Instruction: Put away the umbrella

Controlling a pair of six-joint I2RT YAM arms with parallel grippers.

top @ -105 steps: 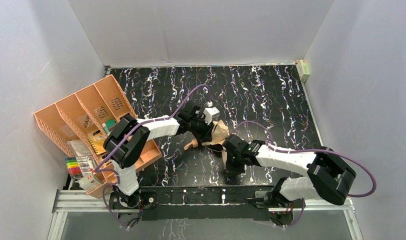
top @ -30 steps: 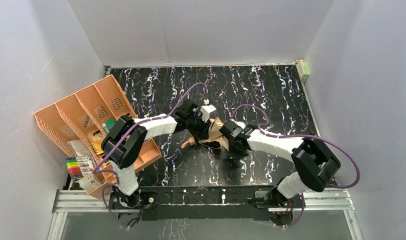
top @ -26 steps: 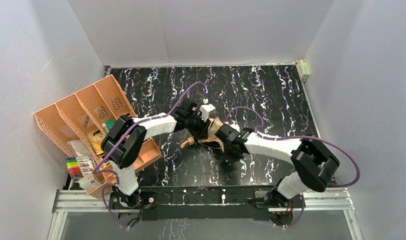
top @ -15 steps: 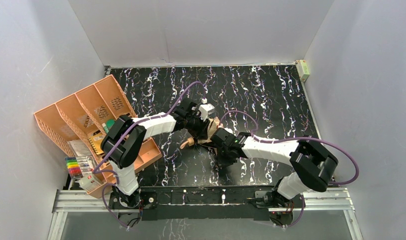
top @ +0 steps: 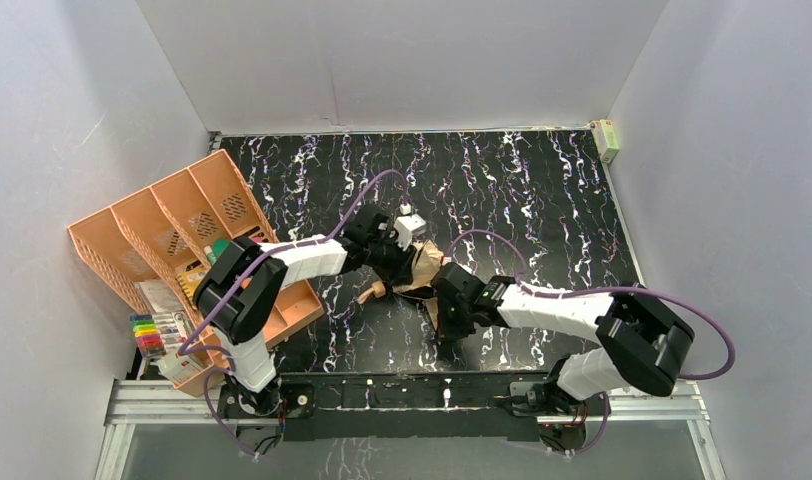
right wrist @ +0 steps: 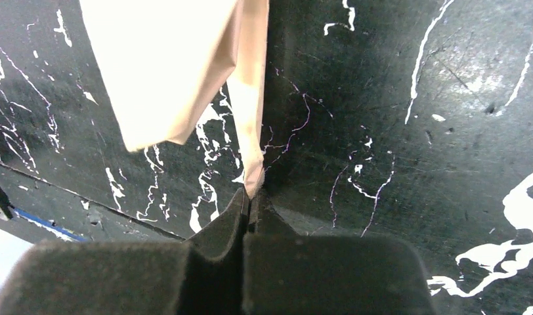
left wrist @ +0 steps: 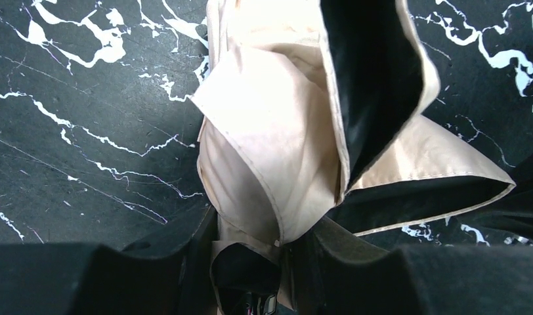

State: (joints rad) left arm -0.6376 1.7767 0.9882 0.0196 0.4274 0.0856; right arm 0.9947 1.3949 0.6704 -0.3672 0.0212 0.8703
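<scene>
Top view: even, diffuse overhead light, sharp throughout, with soft shadows on the black white-veined marble-pattern desk [top: 542, 190]. Right wrist view dimmer. Black padded fingers [right wrist: 119, 275] blurred close up. Tan fabric folding umbrella [right wrist: 172, 59] slightly overexposed.

My tabletop [top: 542, 190] is black, veined in white and purple. Near its middle is the tan umbrella [top: 425, 268], handle [top: 372, 293] pointing left; whether it rests fully on the surface I cannot tell. At the left edge sits an orange desk organizer [top: 162, 225], a pack of coloured markers [top: 152, 330] at its near end.
</scene>
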